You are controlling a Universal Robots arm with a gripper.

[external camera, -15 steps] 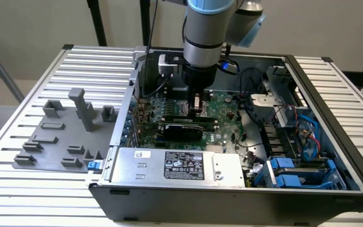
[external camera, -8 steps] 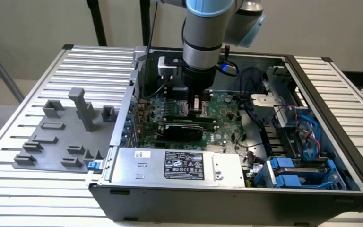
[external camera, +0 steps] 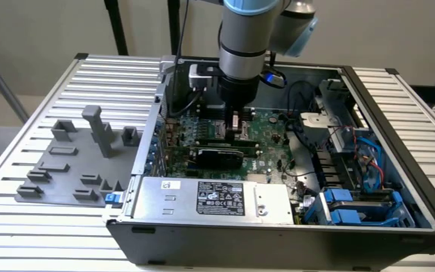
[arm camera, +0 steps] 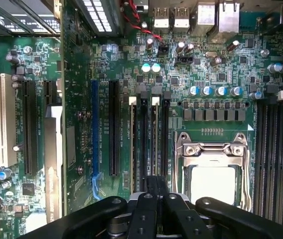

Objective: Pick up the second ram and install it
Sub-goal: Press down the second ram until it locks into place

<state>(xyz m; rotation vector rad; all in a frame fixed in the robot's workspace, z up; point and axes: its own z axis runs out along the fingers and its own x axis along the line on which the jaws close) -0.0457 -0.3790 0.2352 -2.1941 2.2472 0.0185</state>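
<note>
One closed pincer (arm camera: 154, 199) over motherboard (arm camera: 206, 74), ram (arm camera: 154, 144) seated upright just beyond fingertips

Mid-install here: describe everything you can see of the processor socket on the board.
The processor socket is a square frame of shiny silver metal, with two round screw heads on one bar and a pale, plain square plate in its middle. It lies flat on the green motherboard, between two banks of long dark slots. The black gripper covers its near edge; whether they touch cannot be told.
</note>
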